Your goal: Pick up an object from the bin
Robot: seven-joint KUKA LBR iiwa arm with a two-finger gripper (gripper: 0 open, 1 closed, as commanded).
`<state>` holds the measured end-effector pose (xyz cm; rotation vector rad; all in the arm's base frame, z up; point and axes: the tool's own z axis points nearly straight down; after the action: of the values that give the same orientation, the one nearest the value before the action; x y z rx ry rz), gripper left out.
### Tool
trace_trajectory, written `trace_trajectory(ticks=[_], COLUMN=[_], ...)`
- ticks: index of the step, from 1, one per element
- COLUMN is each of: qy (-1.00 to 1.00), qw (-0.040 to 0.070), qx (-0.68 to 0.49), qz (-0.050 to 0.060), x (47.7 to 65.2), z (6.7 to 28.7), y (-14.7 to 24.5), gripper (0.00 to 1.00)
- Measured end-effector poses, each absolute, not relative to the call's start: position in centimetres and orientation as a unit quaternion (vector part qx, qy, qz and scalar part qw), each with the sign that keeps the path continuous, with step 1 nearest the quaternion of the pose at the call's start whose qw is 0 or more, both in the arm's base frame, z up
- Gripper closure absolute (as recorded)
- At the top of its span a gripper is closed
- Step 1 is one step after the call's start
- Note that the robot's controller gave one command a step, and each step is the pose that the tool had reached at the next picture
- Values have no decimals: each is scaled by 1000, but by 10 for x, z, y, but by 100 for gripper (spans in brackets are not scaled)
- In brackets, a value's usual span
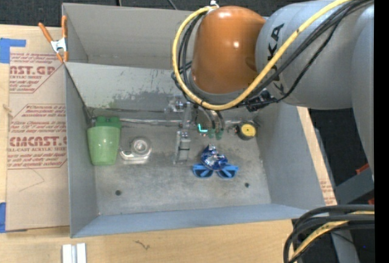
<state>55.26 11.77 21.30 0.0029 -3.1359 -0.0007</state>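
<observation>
My gripper [183,151] hangs below the orange dome, low over the middle of the bin floor. Just to its right lies a blue thing [215,166] with spread wings and a shiny middle, close to the gripper but not seen held. A small clear, silvery round piece [139,150] lies on the floor to the gripper's left. Behind and to the right, a small yellow round thing [247,130] sits close to the bin's right wall.
A pale green plastic cup [104,142] lies on its side against the bin's left wall. The arm and its yellow cables cover the bin's upper right. Bare floor runs along the front of the bin.
</observation>
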Motion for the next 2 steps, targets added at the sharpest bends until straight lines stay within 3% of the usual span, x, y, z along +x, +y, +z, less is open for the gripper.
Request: trace_trajectory(ticks=[1,2], qy=[-1000,-999], qw=[2,3], qx=[-1,-44], qz=[-1,1], x=[572,574], z=[142,65], y=[171,159], gripper=[0,0])
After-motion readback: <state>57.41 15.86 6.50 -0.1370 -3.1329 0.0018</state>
